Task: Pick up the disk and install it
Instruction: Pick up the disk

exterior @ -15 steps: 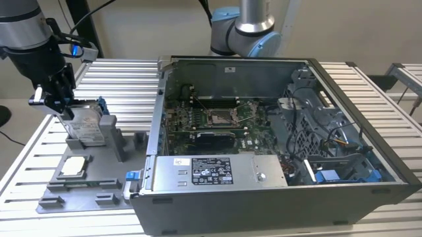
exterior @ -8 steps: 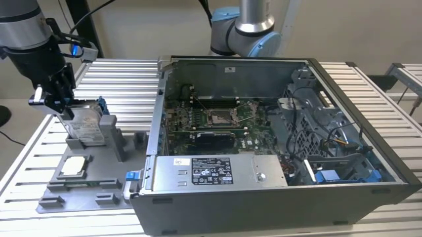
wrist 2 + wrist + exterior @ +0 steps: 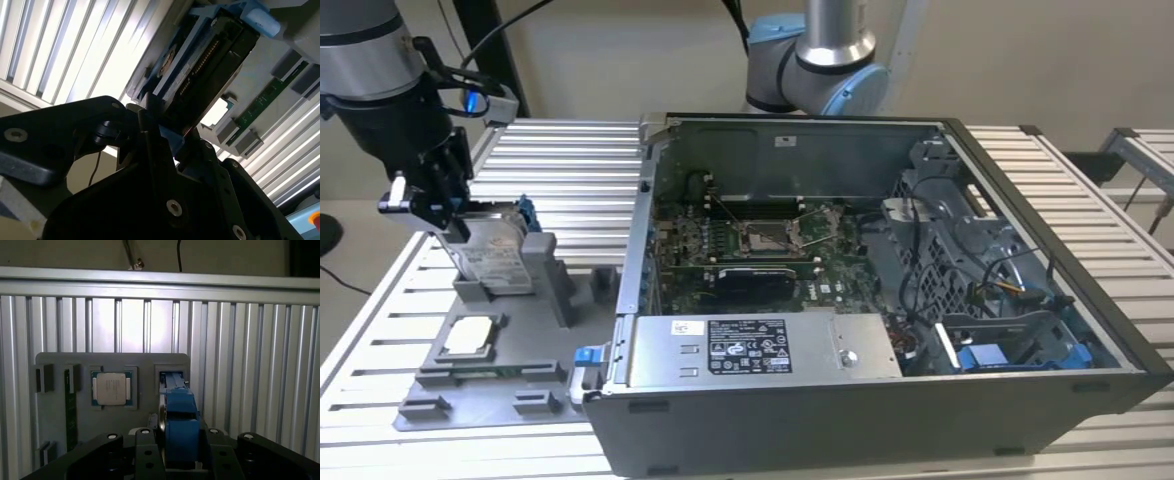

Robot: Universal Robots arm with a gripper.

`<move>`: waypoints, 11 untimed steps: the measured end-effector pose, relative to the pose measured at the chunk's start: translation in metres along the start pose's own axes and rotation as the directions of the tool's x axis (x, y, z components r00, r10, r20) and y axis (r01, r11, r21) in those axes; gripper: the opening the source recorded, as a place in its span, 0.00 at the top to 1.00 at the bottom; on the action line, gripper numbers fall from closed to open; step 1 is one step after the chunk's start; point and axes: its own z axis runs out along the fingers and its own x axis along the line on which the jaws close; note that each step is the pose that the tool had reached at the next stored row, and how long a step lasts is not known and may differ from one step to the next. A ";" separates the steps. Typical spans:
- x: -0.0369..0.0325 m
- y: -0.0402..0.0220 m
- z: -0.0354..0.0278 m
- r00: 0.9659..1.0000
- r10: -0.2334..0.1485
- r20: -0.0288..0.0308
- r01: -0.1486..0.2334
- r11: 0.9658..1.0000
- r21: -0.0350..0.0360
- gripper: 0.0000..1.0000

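Observation:
The disk [image 3: 494,250] stands on edge in a slot of the grey fixture plate [image 3: 507,395], at the exterior view's left. It is a silver-grey drive in a blue frame. My gripper [image 3: 447,215] comes down on its upper end, fingers closed against both sides. In the first wrist view the blue frame of the disk [image 3: 179,407] sits tight between the black fingers of my gripper [image 3: 179,452]. The second wrist view shows the disk [image 3: 200,75] edge-on, its connector row visible, running out from my gripper [image 3: 165,132].
An open computer case [image 3: 787,435] lies to the exterior view's right of the fixture, with a motherboard [image 3: 761,240], a grey labelled box [image 3: 761,345] and a blue-trimmed bay [image 3: 1007,350]. A square silver chip [image 3: 470,335] and a memory stick [image 3: 70,410] rest on the fixture.

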 end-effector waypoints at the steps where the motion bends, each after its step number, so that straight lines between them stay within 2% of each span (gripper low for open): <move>1: 0.0000 0.0000 0.0000 1.000 0.000 0.000 0.000 1.000 0.000 1.00; 3: 0.0001 0.0000 0.0001 1.000 0.000 -0.003 0.000 1.000 0.000 1.00; 9: 0.0000 0.0000 0.0000 1.000 0.000 -0.005 0.000 1.000 -0.001 1.00; 11: 0.0000 0.0000 0.0000 1.000 0.000 -0.007 0.000 1.000 -0.001 1.00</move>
